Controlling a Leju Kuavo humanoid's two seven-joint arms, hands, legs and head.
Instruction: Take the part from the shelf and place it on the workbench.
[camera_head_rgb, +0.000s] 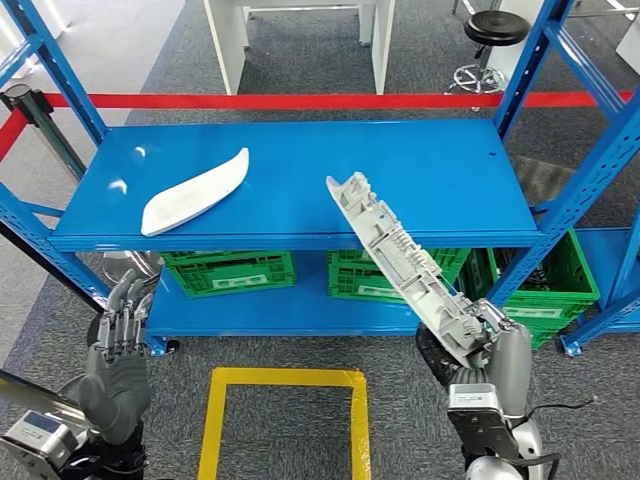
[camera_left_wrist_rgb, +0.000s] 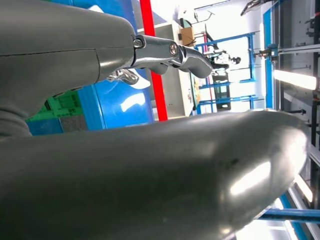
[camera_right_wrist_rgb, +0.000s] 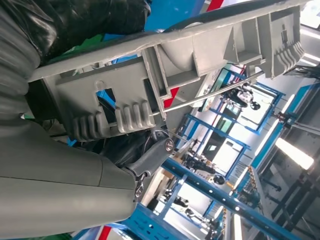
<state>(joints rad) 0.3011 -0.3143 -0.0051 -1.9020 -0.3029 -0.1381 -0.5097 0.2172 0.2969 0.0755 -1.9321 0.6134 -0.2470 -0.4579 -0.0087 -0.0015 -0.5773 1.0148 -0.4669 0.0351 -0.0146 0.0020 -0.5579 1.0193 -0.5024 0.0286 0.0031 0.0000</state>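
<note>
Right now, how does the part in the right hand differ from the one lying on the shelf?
The grey ribbed part is gripped at one end by the right hand and juts up at an angle; the white curved part lies flat on the blue shelf, untouched. The grey one looks longer, with ribs showing; the white one shows a smooth face. Both are long and narrow.

Right hand (camera_head_rgb: 494, 345) raised, fingers clamped round near end of long grey part (camera_head_rgb: 400, 258), which slants up and away. Left hand (camera_head_rgb: 121, 345) raised, fingers upright, slightly apart, holding nothing.
</note>
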